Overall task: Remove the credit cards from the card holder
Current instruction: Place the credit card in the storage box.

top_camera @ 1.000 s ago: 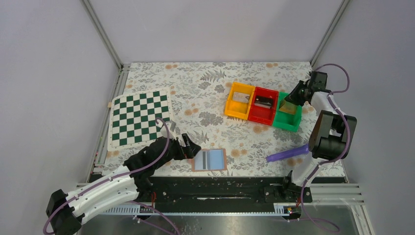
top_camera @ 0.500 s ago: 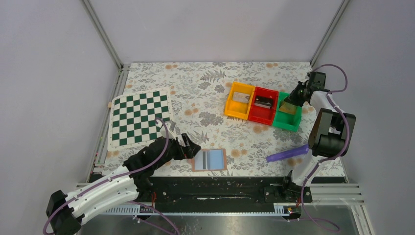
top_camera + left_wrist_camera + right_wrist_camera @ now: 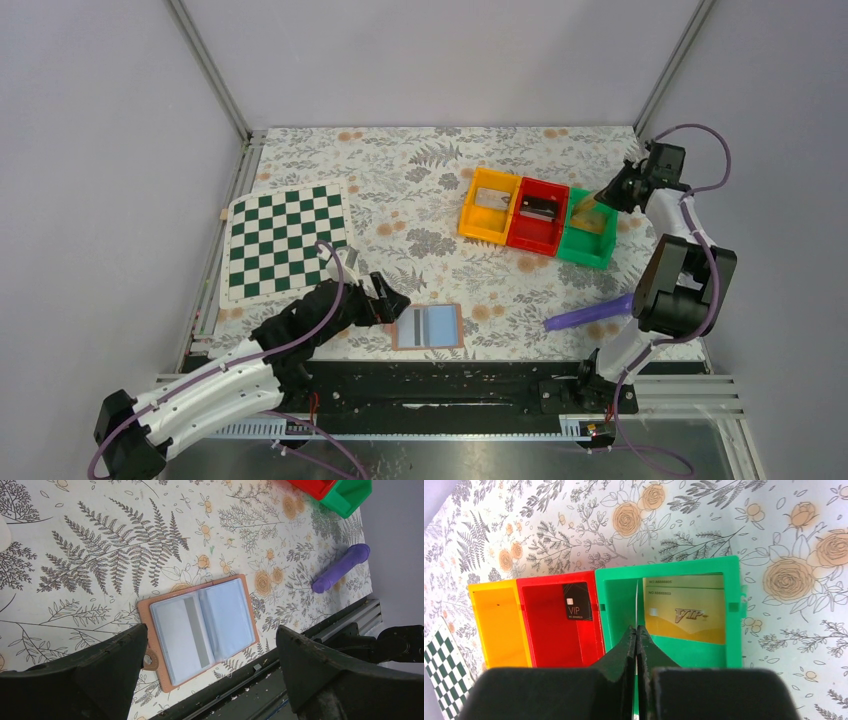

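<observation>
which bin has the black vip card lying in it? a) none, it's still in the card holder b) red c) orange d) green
b: the right wrist view shows the black card lying flat on the floor of the red bin, while the green bin holds a gold card and the right tool pinches a thin card edge-on above it.

A table [image 3: 420, 170] with a floral-print surface is being used as the carrying surface. A green-and-white chessboard [image 3: 287, 243] is being carried flat at its left side. The card holder [image 3: 428, 326] is being borne open, inside up, near the front edge. An orange bin [image 3: 470, 217], a red bin [image 3: 534, 248] and a green bin [image 3: 586, 256] are being carried touching in a row, right rear. A purple cylinder [image 3: 588, 315] is being supported at right front.
</observation>
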